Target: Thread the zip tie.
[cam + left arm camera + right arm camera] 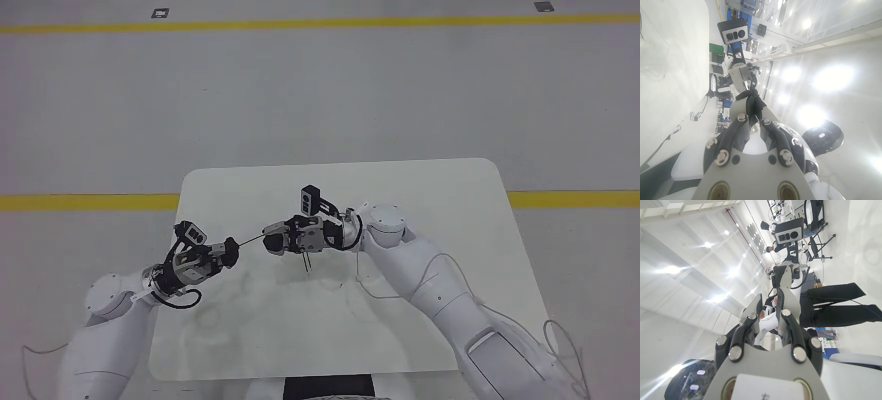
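Note:
A thin dark zip tie [248,240] runs above the white table [440,200] between the two grippers. My left gripper [230,249] is shut on one end of it. In the left wrist view its black fingertips [753,101] pinch together and the strip [753,87] leads on to the other gripper. My right gripper [268,240] faces the left one, tip to tip at the strip's other end. In the right wrist view a gap shows between its fingers [770,293], with the ribbed pad [780,302] of one finger bare. I cannot see what touches that pad.
Thin strands [305,262] hang below my right gripper over the table's middle. Both arms are held above the near half of the table. A yellow floor line [90,202] runs behind it.

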You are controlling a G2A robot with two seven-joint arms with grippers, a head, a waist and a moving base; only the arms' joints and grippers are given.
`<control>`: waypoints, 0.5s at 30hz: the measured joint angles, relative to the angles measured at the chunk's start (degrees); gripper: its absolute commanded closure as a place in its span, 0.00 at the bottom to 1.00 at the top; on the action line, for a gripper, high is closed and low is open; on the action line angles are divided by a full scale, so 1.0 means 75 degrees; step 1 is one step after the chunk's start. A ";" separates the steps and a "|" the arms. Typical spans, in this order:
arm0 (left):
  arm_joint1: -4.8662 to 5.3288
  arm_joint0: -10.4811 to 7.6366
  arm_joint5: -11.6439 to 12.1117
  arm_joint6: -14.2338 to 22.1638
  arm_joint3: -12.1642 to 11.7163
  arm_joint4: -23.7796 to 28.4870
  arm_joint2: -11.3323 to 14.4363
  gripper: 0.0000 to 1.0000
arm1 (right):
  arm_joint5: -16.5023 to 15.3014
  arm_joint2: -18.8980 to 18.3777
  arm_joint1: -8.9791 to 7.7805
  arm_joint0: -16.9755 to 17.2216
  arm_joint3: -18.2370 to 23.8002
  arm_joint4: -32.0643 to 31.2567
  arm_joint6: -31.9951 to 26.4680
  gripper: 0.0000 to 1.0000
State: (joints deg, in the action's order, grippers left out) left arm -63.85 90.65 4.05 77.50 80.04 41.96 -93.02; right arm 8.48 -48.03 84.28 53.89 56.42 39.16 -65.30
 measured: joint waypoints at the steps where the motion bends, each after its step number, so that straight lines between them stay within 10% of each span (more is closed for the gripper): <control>1: 0.0000 0.0000 0.0000 0.0000 0.0000 0.0000 0.0000 1.00 | -0.0007 0.0001 0.0001 -0.0001 -0.0008 0.0002 0.0006 0.86; 14: 0.0000 0.0000 0.0000 0.0000 0.0000 0.0000 0.0000 1.00 | -0.0058 -0.0032 -0.0038 0.0069 0.0085 -0.0126 0.0107 1.00; 15: 0.0000 0.0000 0.0000 0.0000 0.0000 0.0000 0.0000 0.70 | -0.0066 -0.0038 -0.0044 0.0082 0.0107 -0.0143 0.0124 1.00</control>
State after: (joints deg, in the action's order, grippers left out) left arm -63.85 90.65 4.05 77.50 80.04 41.96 -93.02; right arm 7.99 -48.32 83.95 54.51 57.22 38.09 -64.37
